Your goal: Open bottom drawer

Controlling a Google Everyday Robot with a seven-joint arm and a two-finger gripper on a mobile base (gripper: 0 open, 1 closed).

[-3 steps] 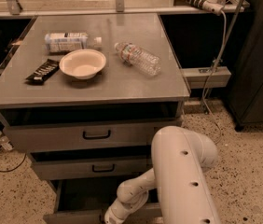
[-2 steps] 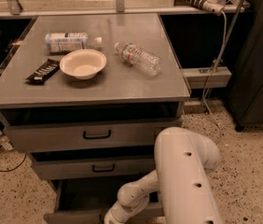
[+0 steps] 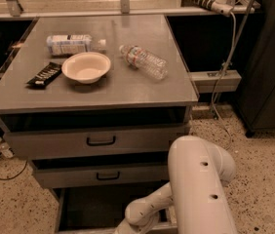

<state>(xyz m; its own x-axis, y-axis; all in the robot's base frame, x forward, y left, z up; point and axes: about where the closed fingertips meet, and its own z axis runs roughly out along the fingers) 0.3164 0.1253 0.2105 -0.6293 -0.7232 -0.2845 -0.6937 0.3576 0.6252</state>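
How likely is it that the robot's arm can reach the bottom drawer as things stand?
Probably yes. The arm bends down in front of the bottom drawer, already pulled out, with nothing between them. The gripper lies below the picture's lower edge, so its contact cannot be seen.

On bench (image 3: 142, 89): bowl (image 3: 86, 66) sat centre-left, bar (image 3: 44, 74) left of it, small bottle (image 3: 74, 44) behind, water bottle (image 3: 144, 61) right. Bottom drawer (image 3: 96, 206) stood out below; tool (image 3: 123, 229) was at its front.

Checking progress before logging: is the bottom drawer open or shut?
Open: the bottom drawer is pulled out, its dark tray exposed. The gripper is out of view, below the picture's lower edge.
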